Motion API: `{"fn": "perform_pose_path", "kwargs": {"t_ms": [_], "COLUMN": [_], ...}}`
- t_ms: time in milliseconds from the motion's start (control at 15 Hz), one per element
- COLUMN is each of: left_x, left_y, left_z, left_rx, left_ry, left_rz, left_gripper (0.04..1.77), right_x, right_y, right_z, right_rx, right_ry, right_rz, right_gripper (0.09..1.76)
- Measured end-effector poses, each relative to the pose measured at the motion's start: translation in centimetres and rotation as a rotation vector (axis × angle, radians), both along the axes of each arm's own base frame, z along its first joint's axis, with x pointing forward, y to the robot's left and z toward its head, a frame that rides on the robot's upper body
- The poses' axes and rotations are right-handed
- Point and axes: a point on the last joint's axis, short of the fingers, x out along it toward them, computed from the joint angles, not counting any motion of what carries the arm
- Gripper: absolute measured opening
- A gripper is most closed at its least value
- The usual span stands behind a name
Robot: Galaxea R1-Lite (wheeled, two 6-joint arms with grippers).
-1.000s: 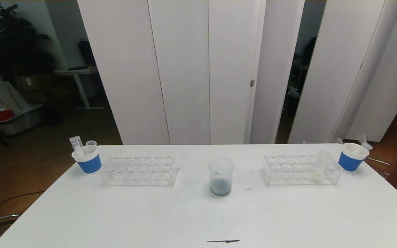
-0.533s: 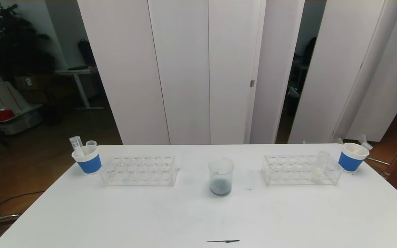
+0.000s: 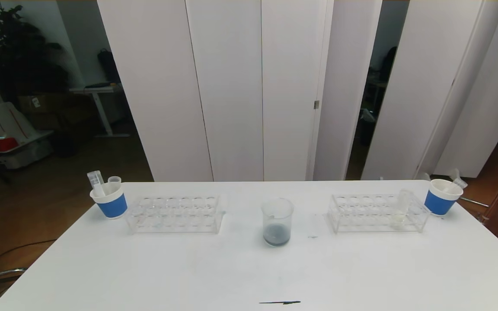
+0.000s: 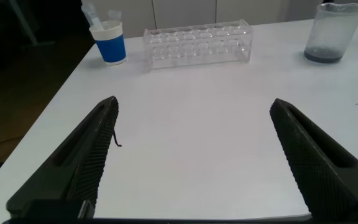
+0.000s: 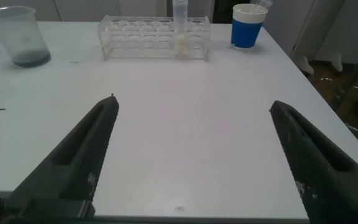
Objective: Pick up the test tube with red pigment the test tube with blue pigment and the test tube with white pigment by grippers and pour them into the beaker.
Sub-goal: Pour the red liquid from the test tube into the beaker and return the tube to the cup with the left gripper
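Nothing on the table [image 3: 214, 276] has shifted since the earlier head pictures: beaker, racks and cups sit where they were, and neither arm enters the head view. The beaker [image 3: 277, 222] stands at the middle of the table between the two clear racks, with a shallow layer of dark grey-blue liquid in its bottom. The test tube with white pigment [image 5: 180, 28] stands upright in the right rack [image 3: 378, 213], near the end beside the right paper cup [image 3: 442, 197]; in the head view it is faint against the clear plastic, only its cream bottom readable. The left rack [image 3: 175, 214] shows no tube that can be made out. The left paper cup [image 3: 109, 199] holds two clear tubes whose contents cannot be told; one more pokes from the right cup, cut off by the rim. The left gripper [image 4: 191, 155] and right gripper [image 5: 191, 155] hang low over the near edge, fingers spread wide, nothing between them, well apart from the racks.
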Motion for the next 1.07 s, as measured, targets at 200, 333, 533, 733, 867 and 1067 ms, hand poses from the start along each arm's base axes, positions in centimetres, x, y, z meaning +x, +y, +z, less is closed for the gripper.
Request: {"fn": "perform_pose_path", "kwargs": {"t_ms": [200,333,533,733,867,1067], "left_x": [0.01,0.01,0.01,0.01,0.01,0.01], "left_y": [0.0,0.0,0.0,0.0,0.0,0.0], "left_z": [-0.06,-0.05,-0.05,-0.05,-0.05,-0.05], "left_rx": [-0.001,-0.001,-0.001,-0.001,-0.001,-0.001], "left_ry": [0.004,0.004,0.004,0.004,0.004,0.004], "left_rz": [0.0,0.0,0.0,0.0,0.0,0.0], "left_gripper": [1.74,1.74,1.74,1.74,1.74,1.74], "right_x": [0.0,0.0,0.0,0.0,0.0,0.0], "right_y": [0.0,0.0,0.0,0.0,0.0,0.0], "right_z": [0.0,0.0,0.0,0.0,0.0,0.0], "right_rx": [0.0,0.0,0.0,0.0,-0.001,0.0], "right_ry": [0.0,0.0,0.0,0.0,0.0,0.0], "right_rz": [0.0,0.0,0.0,0.0,0.0,0.0], "right_gripper": [1.74,1.74,1.74,1.74,1.74,1.74]}}
